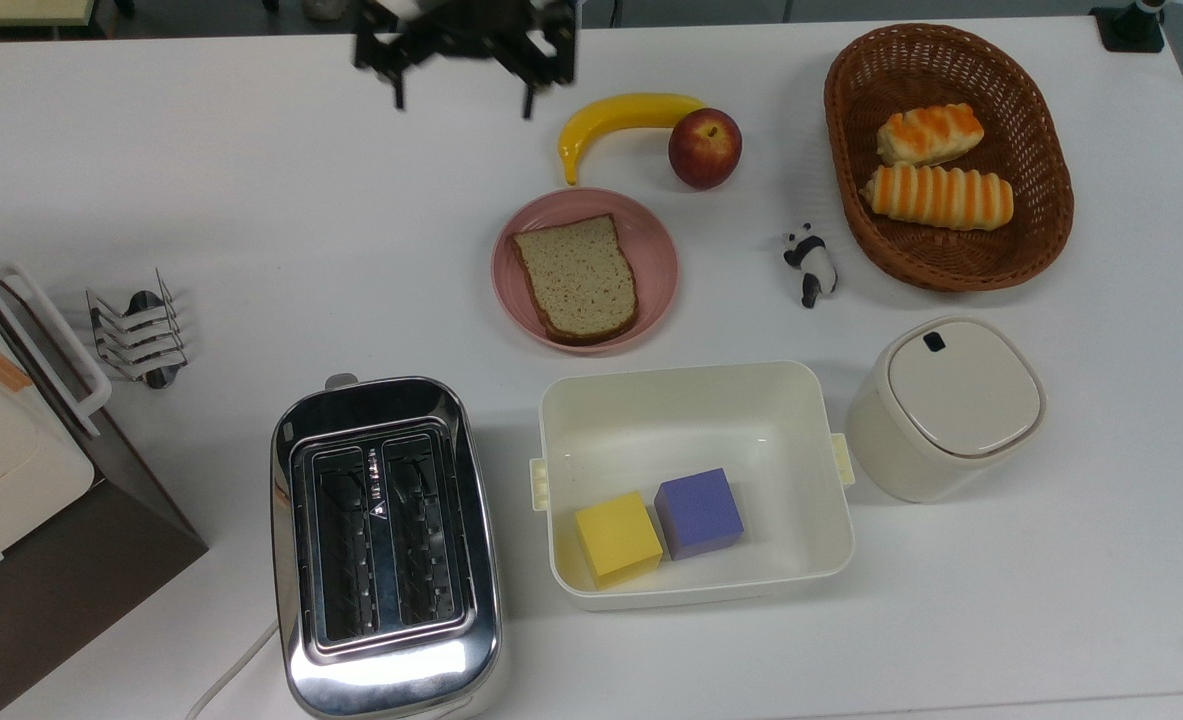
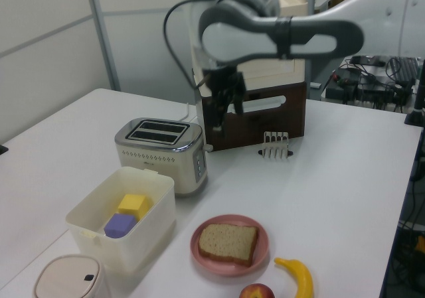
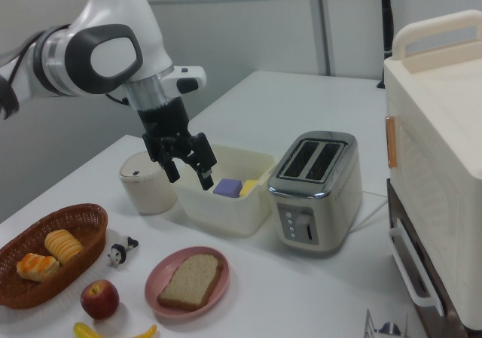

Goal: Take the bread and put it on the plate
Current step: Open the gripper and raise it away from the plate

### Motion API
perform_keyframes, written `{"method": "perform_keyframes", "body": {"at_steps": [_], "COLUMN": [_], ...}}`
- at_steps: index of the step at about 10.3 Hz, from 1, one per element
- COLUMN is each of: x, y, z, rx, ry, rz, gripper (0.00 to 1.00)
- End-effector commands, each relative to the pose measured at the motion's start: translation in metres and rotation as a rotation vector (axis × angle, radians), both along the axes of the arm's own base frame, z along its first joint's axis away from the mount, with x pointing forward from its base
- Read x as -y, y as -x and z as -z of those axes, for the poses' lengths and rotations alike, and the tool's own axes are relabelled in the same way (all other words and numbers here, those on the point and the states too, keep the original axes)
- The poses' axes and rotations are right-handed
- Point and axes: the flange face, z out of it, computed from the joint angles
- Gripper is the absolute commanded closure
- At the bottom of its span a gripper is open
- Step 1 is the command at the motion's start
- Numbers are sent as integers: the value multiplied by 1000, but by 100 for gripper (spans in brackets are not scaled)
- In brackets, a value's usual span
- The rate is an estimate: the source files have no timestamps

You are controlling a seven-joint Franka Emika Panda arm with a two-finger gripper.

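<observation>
On the plate (image 1: 657,255) lay the bread (image 1: 575,277), flat, crust dark, rounded end toward the top view's bottom; the slice sat inside the pink rim, closer to the top view's left side of it. Nothing touched either one. Gripper (image 1: 461,92) was up in the air, well apart from the plate, near the top edge of the top view, fingers (image 3: 205,177) spread wide and holding nothing. Right view showed it hanging in front of the cream tub (image 3: 256,202); left view had it raised to the right of the toaster (image 2: 159,150).

Just beyond the plate in the top view: a banana (image 1: 621,118) and a red apple (image 1: 705,147), touching each other, both near but clear of the plate. A small panda figure (image 1: 810,264) stood to the top view's right of the plate, then a wicker basket (image 1: 1041,230) with two orange-striped rolls (image 1: 936,195). Below the plate in the top view, the cream tub held a yellow block (image 1: 617,536) and a purple block (image 1: 698,512) side by side. A lidded cream bin (image 1: 951,405) sat to the tub's right in the top view, the toaster to its left. A metal toast rack (image 1: 141,328) stood farther toward the top view's left.
</observation>
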Motion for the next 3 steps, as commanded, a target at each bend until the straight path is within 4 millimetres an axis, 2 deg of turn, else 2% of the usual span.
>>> {"method": "perform_keyframes", "body": {"at_steps": [1,3], "x": [29,30], "y": [32,32], "z": [-14,-13], "rx": [8,5], "ry": [-67,-67], "rz": [81,82], "gripper": [0,0]}}
